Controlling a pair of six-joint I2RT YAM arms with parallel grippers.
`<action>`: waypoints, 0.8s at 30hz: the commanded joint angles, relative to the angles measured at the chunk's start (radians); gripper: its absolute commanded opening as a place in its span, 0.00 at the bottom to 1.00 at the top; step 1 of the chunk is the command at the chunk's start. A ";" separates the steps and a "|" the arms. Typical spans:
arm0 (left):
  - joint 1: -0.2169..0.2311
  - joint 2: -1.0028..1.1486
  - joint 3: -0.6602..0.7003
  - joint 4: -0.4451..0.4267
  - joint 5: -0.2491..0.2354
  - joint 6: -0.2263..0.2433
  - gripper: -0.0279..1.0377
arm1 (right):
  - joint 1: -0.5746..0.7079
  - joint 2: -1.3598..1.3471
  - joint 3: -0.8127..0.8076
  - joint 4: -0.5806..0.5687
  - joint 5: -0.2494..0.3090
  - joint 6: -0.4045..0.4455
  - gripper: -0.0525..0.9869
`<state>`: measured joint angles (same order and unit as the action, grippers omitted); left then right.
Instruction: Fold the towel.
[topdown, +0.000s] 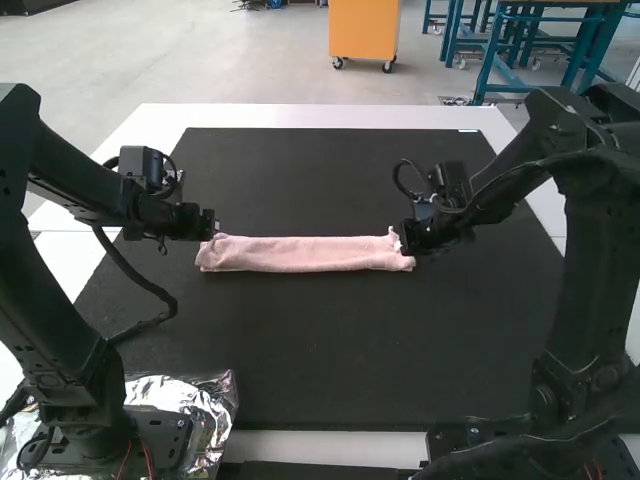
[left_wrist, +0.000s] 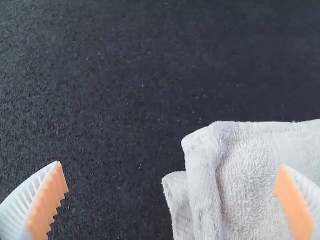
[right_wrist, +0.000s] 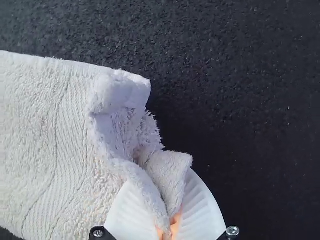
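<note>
High view: towel lies as a long narrow folded strip crosswise on the black mat, left gripper at its left end, right gripper at its right end. Left wrist view: left gripper fingers wide apart, one over bare mat, the other over the towel's layered end. Right wrist view: right gripper fingers clamped on a pinched bit of towel edge, layers gaping just beside it.

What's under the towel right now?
The towel lies over the black mat, which shows along both its long edges. The part of the mat directly beneath is covered, so I can't tell whether anything else is there.
</note>
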<state>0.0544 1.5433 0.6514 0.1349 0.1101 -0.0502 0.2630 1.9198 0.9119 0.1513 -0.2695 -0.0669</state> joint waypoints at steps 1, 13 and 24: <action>0.009 -0.048 0.022 0.006 0.017 -0.002 0.94 | -0.057 -0.122 0.008 -0.032 -0.019 0.010 0.03; 0.028 -0.063 0.025 0.086 -0.006 0.006 0.94 | 0.087 -0.151 0.131 -0.122 -0.085 0.091 0.03; 0.130 -0.061 0.016 0.097 -0.006 0.013 0.94 | 0.337 -0.018 0.297 -0.118 -0.083 0.168 0.03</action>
<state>0.1478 1.5051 0.6514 0.2218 0.1051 -0.0467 0.5632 1.8778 1.1618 0.0273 -0.3382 0.0639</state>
